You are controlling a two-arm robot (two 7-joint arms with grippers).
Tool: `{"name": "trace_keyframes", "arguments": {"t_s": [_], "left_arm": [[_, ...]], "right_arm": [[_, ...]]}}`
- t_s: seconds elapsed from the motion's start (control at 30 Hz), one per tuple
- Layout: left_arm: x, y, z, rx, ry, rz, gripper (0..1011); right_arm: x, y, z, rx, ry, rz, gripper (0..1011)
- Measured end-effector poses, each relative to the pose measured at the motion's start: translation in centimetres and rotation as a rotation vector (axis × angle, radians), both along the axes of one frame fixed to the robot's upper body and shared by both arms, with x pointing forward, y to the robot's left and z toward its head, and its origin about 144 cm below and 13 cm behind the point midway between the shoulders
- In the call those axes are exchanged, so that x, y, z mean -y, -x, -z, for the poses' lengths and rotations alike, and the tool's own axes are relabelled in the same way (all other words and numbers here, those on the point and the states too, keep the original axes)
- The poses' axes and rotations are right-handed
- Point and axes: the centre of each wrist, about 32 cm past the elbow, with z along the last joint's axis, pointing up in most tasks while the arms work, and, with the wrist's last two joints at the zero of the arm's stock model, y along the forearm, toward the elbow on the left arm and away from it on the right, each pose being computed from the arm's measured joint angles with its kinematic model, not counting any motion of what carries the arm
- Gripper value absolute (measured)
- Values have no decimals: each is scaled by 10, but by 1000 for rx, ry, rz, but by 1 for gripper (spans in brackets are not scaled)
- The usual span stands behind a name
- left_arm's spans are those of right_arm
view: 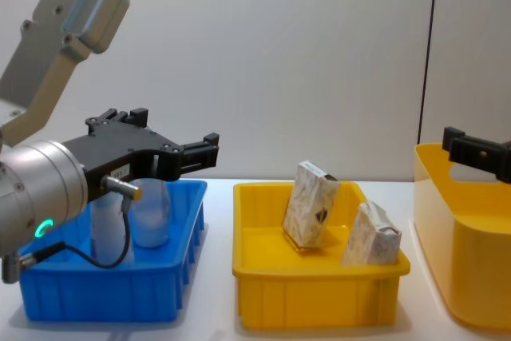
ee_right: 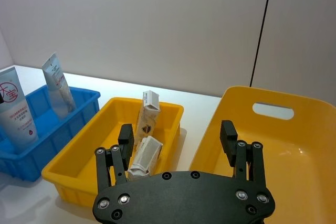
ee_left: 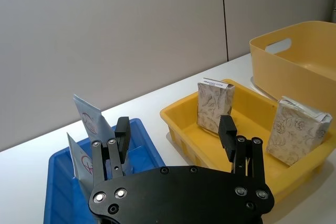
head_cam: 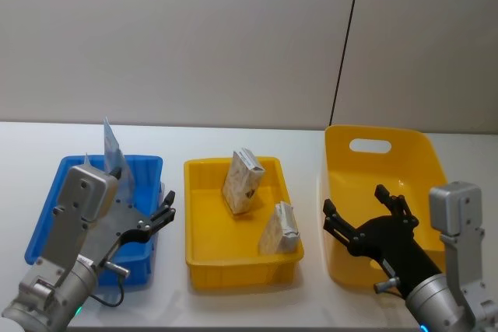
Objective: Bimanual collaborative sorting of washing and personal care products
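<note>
Two pale blue tubes (ee_right: pixel 16 108) (ee_right: pixel 58 85) with red print stand upright in the blue tray (head_cam: pixel 47 215) at the left. My left gripper (head_cam: pixel 167 207) hovers open and empty over that tray's right side, beside the tubes (ee_left: pixel 89 119). Two beige patterned packs (head_cam: pixel 243 180) (head_cam: pixel 280 229) lean inside the low yellow tray (head_cam: pixel 233 270) in the middle. My right gripper (head_cam: pixel 354 204) is open with nothing between its fingers, over the left part of the tall yellow bin (head_cam: pixel 373 145). In the right wrist view the packs (ee_right: pixel 147 116) lie beyond the open right gripper (ee_right: pixel 177 132).
The three containers stand in a row on a white table, blue at the left, low yellow in the middle, tall yellow bin with a handle slot at the right. A grey wall rises close behind. Narrow strips of bare table separate the containers.
</note>
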Motion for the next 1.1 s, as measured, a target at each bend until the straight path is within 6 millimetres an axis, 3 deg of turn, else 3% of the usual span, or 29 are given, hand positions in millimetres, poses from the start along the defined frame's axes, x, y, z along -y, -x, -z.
{"name": "trace_keyframes", "arguments": {"t_s": [1.1], "left_arm": [[0, 0, 0, 0, 0, 0, 1001]], "right_arm": [[-2, 0, 0, -3, -3, -3, 1004]]}}
